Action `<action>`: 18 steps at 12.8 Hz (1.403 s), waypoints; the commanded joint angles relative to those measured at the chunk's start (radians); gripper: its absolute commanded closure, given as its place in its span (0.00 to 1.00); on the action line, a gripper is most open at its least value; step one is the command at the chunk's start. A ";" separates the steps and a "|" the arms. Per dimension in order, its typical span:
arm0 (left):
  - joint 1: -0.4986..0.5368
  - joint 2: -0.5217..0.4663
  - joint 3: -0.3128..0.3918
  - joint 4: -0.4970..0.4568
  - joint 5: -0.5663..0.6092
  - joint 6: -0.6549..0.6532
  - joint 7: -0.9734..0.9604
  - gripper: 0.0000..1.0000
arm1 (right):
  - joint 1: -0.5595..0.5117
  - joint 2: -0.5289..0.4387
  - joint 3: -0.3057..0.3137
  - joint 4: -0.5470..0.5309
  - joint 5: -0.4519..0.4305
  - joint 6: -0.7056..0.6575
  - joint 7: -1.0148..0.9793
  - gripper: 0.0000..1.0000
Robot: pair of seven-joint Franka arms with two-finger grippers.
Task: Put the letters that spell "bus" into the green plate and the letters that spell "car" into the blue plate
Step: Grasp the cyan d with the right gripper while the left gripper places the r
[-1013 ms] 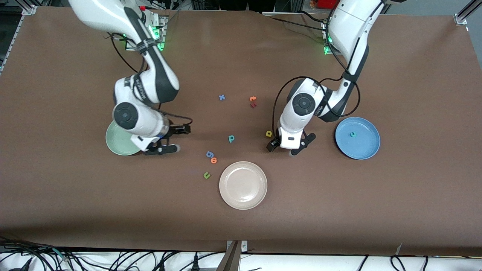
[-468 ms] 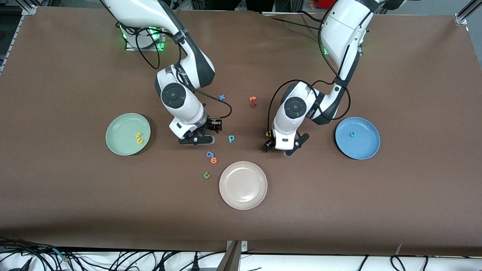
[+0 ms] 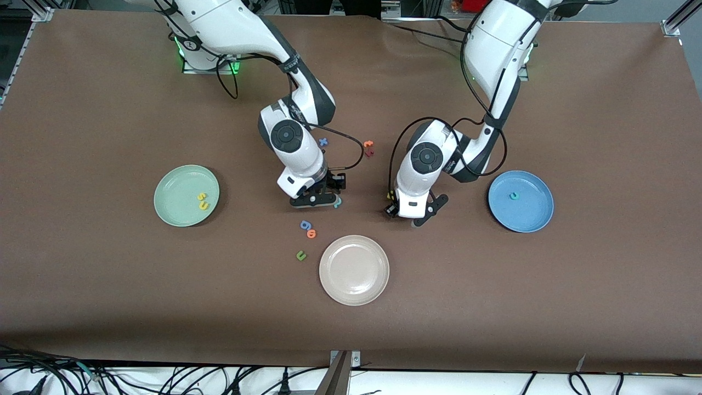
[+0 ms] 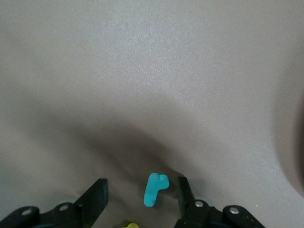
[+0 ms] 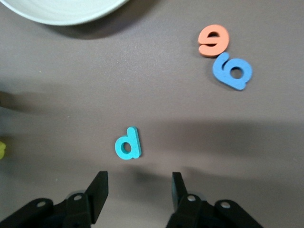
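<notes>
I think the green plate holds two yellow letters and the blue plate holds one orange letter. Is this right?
Not quite: the one letter in the blue plate is teal, not orange; the front view shows it. The green plate does hold two yellow letters.

Even overhead light, soft shadows under arms; wrist views dimmer, sharp, heavily shadowed.

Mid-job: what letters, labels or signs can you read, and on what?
"s", "u": yellow foam letters, in the green plate.
"c": teal foam letter, in the blue plate.
"r": small teal letter, on the table.
"g": blue letter, on the table.
"d" (teal), "e" (orange), "u" (green), "x" (blue): letters, on the table.
</notes>
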 commanded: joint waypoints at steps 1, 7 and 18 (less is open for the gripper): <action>-0.014 0.022 0.010 0.026 0.065 0.001 -0.012 0.53 | 0.019 0.036 0.000 0.010 0.010 0.079 -0.010 0.46; -0.014 0.022 0.010 0.026 0.094 0.001 -0.009 0.82 | 0.037 0.068 -0.001 0.010 -0.008 0.194 -0.089 0.49; 0.080 -0.150 0.072 -0.042 0.075 -0.229 0.575 0.97 | 0.028 0.082 -0.004 -0.001 -0.010 0.228 -0.255 0.57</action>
